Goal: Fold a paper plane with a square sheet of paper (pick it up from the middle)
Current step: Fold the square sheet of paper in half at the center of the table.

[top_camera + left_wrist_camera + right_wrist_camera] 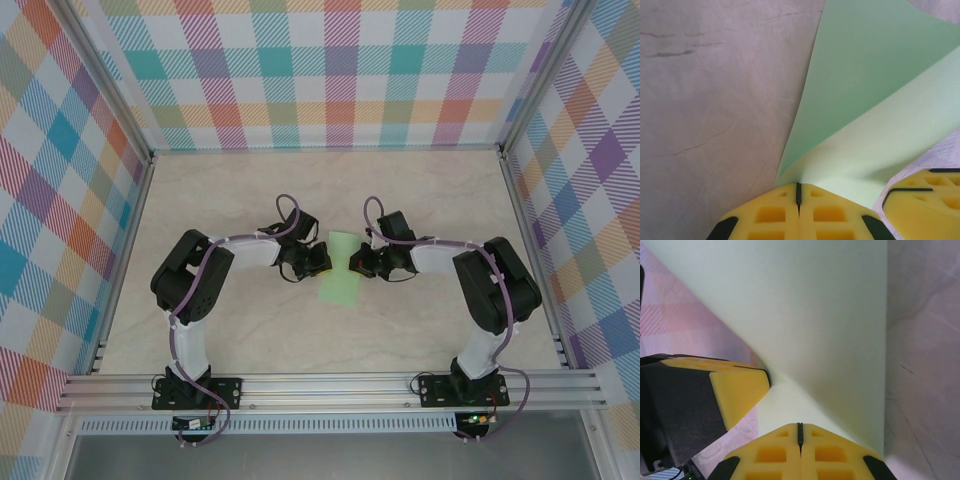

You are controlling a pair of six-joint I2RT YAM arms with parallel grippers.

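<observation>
1. Two-sided pinching, seen from above: catching the square sheet of paper point(342, 288) between the left gripper point(320, 262) and the right gripper point(357, 265), near the middle of the table point(250, 200), with both black arms bending inward from bases on the near aluminium rail point(330, 385).
2. Appearing from that height as a narrow pale mint-green strip, running front to back and reaching past both grippers toward the rail.
3. Revealing in the left wrist view what the overhead view is hiding: clamping fully closed on the sheet's edge, with yellow fingers point(775, 215) pressing together along a thin dark seam.
4. Springing out from that seam and curling upward into two smooth surfaces, one shaded deeper green, one paler.
5. Showing also, at the lower right of that view, a yellow corner of the other gripper just beside the paper.
6. Giving the mirror picture in the right wrist view: closing completely on the opposite edge, with the paper rising as a broad pale plane with one straight edge on the right, and the left gripper's yellow-and-black finger lying close at the left.
7. Contrasting in texture: plain, unmarked paper; moulded yellow pads with square recesses; cream, marble-like tabletop with fine dark veins; pastel plaid walls point(340, 70) enclosing the table.
</observation>
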